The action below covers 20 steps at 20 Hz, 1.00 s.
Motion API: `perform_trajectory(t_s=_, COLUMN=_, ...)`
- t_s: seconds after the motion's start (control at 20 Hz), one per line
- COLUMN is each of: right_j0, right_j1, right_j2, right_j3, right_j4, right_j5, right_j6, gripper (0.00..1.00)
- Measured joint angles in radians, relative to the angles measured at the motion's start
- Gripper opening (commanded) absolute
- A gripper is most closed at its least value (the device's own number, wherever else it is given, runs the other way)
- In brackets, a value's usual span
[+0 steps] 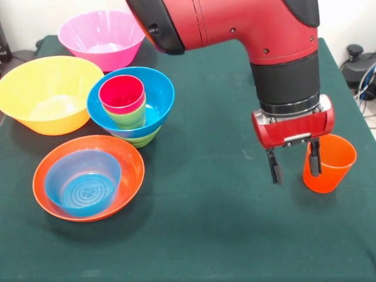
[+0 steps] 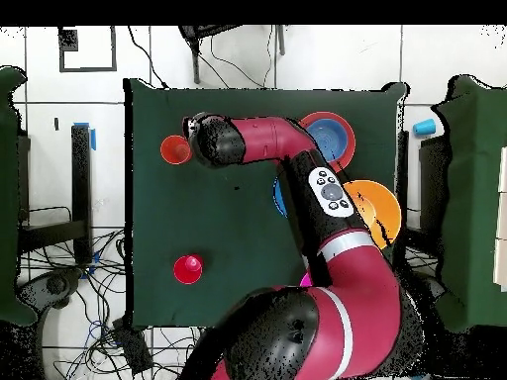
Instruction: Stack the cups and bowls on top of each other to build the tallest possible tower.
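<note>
**Operator:** State the end effector condition and the position of the task items, using the tower as reference.

**Technician:** The end effector (image 1: 294,166) is spread; one finger hangs outside the orange cup (image 1: 329,164), in front of its wall, the other also outside, so the rim is not yet between them, nor pinched as far as can be judged. This pose looks like preparation for a rim grasp. The orange cup stands upright on the tabletop (image 1: 211,223), well apart from the tower (image 1: 130,104); the tower consists of the wide blue bowl (image 1: 158,94) seated in the small green bowl, with the light green cup and red cup (image 1: 122,93) nested inside. Nesting them mouth-up adds little height; judged as an early stage.

**Operator:** And the remaining bowls?

**Technician:** Just beside the tower lies the shallow orange-red bowl (image 1: 126,182), holding the small translucent blue bowl (image 1: 82,182); the big yellow-orange bowl (image 1: 50,94) and the big pink bowl (image 1: 101,36) also sit near it, unstacked.

**Operator:** What does the overhead view add?

**Technician:** It shows a red cup (image 2: 188,268) standing alone, well apart from the tower; the front view does not include it. The arm covers most of the tower there; the finger spread is legible only in the front view.
</note>
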Motion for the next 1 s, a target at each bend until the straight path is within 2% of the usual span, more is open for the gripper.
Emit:
perform_trajectory(t_s=0.55, right_j0=-0.004, right_j1=-0.069, right_j2=0.008, right_j3=0.031, right_j4=0.0, right_j5=0.0, right_j6=0.0, gripper=1.0)
perform_trajectory(t_s=1.0, right_j0=-0.002, right_j1=-0.074, right_j2=0.011, right_j3=0.031, right_j4=0.0, right_j5=-0.015, right_j6=0.0, gripper=1.0)
